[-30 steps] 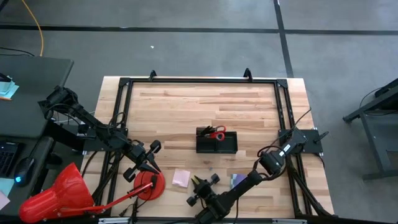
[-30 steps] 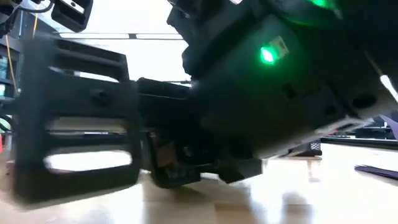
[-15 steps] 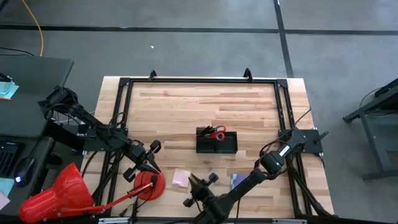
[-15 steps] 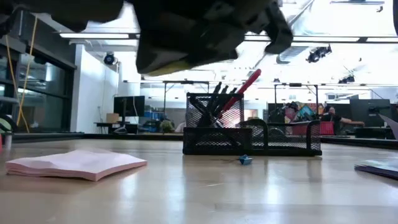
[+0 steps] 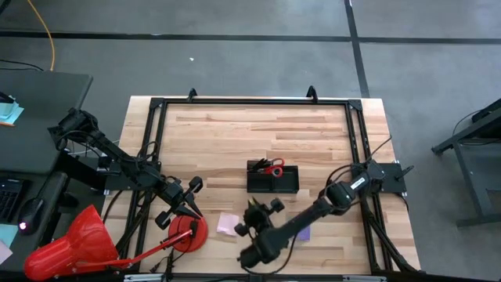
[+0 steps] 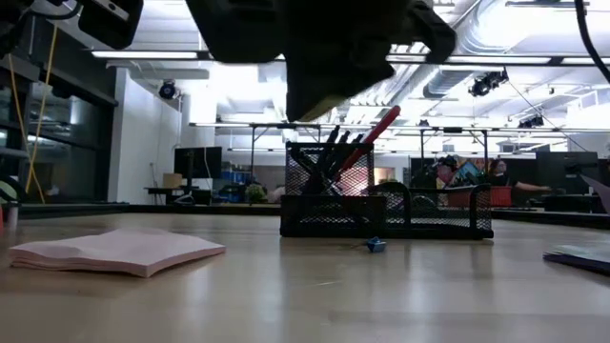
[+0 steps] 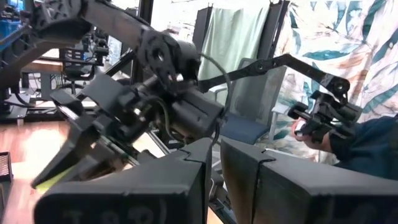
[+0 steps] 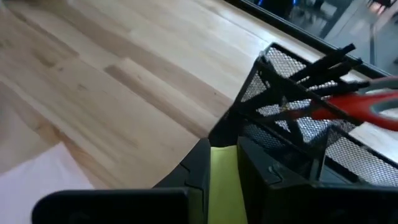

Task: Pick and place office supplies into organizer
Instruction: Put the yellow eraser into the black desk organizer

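Organizer (image 5: 273, 178), a black mesh tray, sits mid-tabletop (image 5: 235, 133) with its long axis running left to right; scissors (image 5: 273, 168) and dark pens (image 5: 257, 165) already stand in its left cup. Just short of its near side, towards the left end, hovers the right tool (image 5: 252, 222), so the tray lies directly ahead of it. In the right wrist view the tool's fingers (image 8: 193, 168) pinch a thin yellow piece (image 8: 222, 186), narrow around it, pointing at the mesh wall. My guess is the coming move is a short carry forward and over the rim. A pink pad (image 5: 228, 225) lies beside the tool, farther from the tray, a purple pad (image 6: 579, 257) on the other side, and a small blue bit (image 6: 376, 245) on the wood before the tray. The left tool (image 5: 188, 205) waits well off to the tray's left, pressed closed and empty; the right arm is clearly nearer. No readable writing or brand shows anywhere.
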`<state>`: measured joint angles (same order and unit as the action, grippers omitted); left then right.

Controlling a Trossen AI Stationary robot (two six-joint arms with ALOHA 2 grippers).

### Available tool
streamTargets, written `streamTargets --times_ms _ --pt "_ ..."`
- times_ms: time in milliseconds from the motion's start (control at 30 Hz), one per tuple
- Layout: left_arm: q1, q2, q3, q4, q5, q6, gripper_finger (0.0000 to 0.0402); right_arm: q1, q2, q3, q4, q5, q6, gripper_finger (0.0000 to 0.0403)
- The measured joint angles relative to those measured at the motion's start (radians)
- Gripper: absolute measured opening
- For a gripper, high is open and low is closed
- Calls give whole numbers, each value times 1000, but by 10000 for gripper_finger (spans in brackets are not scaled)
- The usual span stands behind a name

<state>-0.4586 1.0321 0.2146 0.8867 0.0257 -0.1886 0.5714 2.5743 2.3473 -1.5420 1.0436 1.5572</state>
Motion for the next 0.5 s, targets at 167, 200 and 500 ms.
streamTargets --times_ms 167,200,500 --pt "0 0 0 -1 0 0 28 -29 -21 5 29 -22 -36 35" --pt "0 0 0 -1 0 0 28 -32 -35 5 30 -39 -37 35" --pt "0 0 0 -8 0 0 28 -33 -123 9 203 -62 -235 35"
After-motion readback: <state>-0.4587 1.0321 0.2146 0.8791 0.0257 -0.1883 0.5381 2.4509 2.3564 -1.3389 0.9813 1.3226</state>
